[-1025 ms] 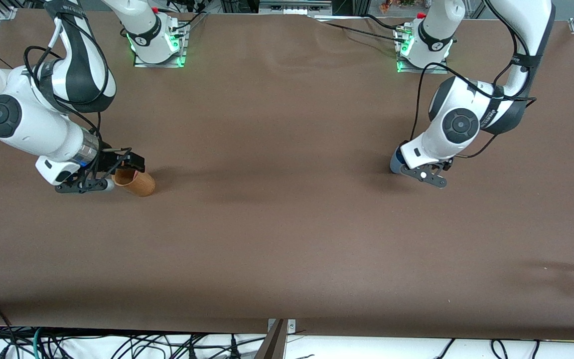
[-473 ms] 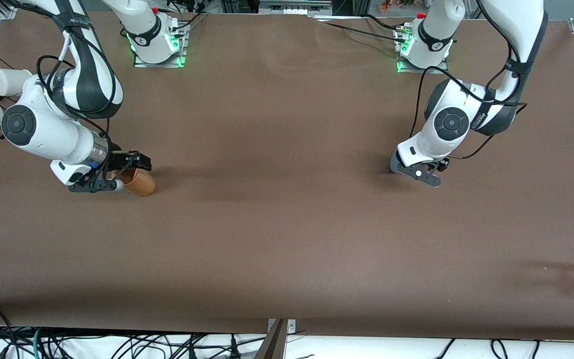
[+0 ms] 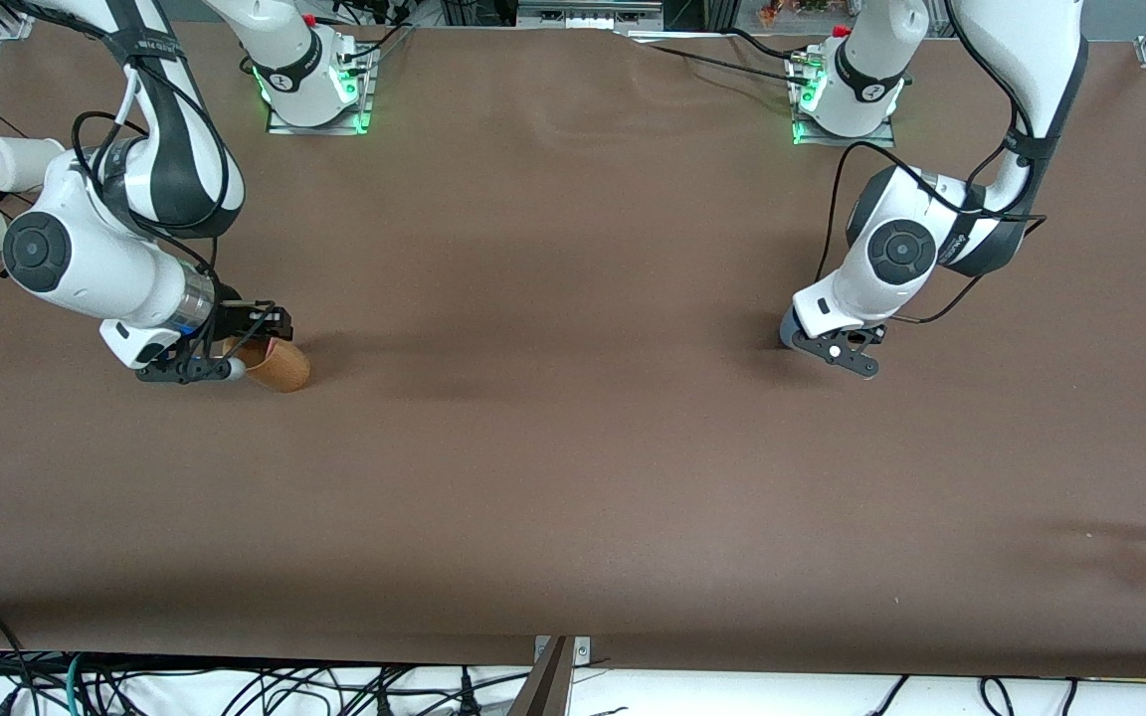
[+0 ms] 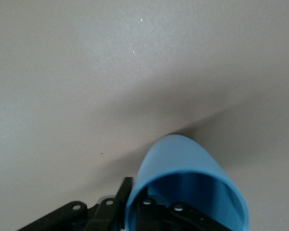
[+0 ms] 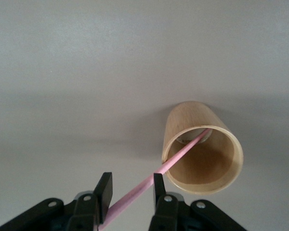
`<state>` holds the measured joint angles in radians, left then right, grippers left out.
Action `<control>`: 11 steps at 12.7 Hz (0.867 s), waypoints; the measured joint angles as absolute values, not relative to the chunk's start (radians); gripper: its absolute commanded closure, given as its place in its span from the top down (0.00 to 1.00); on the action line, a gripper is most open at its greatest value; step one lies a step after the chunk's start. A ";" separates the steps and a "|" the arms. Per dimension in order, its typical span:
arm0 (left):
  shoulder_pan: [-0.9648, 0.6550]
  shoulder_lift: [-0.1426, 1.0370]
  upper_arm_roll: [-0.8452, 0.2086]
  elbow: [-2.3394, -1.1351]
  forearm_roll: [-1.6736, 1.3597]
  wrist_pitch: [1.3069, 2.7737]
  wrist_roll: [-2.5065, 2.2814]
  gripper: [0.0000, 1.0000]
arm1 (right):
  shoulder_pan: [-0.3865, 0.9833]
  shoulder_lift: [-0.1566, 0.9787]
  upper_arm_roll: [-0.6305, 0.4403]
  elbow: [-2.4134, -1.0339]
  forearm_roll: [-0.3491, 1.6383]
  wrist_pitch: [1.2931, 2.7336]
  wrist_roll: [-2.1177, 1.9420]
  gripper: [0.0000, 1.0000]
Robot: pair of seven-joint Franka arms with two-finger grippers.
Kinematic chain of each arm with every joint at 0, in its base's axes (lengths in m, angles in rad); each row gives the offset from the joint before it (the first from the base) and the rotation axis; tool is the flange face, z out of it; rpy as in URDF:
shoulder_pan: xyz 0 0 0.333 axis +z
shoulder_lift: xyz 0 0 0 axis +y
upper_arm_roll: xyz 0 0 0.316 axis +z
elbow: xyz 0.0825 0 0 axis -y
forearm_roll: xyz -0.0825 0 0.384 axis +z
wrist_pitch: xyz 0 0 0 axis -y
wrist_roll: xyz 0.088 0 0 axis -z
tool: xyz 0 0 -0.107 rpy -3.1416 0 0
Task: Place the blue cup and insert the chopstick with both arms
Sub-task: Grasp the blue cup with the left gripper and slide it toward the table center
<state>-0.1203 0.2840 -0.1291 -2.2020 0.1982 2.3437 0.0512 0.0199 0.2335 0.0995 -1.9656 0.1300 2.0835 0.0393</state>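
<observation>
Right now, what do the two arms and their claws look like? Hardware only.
Both arms are glossy white shells with black joint bands and round dark-grey joint caps. Loose black cables loop along each forearm. The bases glow green, each with a red knob. The right claw and the left claw are black two-finger units with silver screws.

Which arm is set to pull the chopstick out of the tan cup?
Right. The right gripper has its fingers either side of the chopstick, which leans in the tan cup. The left gripper is at the other end of the table, shut on the blue cup.
</observation>
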 measured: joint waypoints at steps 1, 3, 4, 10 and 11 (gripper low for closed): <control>-0.122 0.281 -0.134 -2.190 0.198 2.345 0.051 0.00 | 0.019 0.233 0.100 -1.966 0.130 2.083 0.039 0.28; -0.128 0.282 -0.174 -2.142 0.198 2.349 0.027 0.00 | 0.018 0.234 0.099 -1.966 0.130 2.083 0.039 0.28; -0.135 0.282 -0.206 -2.112 0.198 2.348 -0.013 0.00 | 0.017 0.234 0.099 -1.966 0.130 2.083 0.039 0.29; -0.380 0.412 -0.303 -1.908 0.190 2.318 -0.545 0.00 | 0.015 0.233 0.095 -1.972 0.197 2.073 0.039 0.43; -0.429 0.452 -0.304 -1.879 0.190 2.318 -0.626 0.00 | 0.015 0.233 0.094 -1.978 0.205 2.072 0.039 0.37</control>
<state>-0.4288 0.4522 -0.3037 -1.8791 0.1900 2.3177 -0.6258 0.0146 0.2335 0.0944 -1.9777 0.2053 2.0724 0.0389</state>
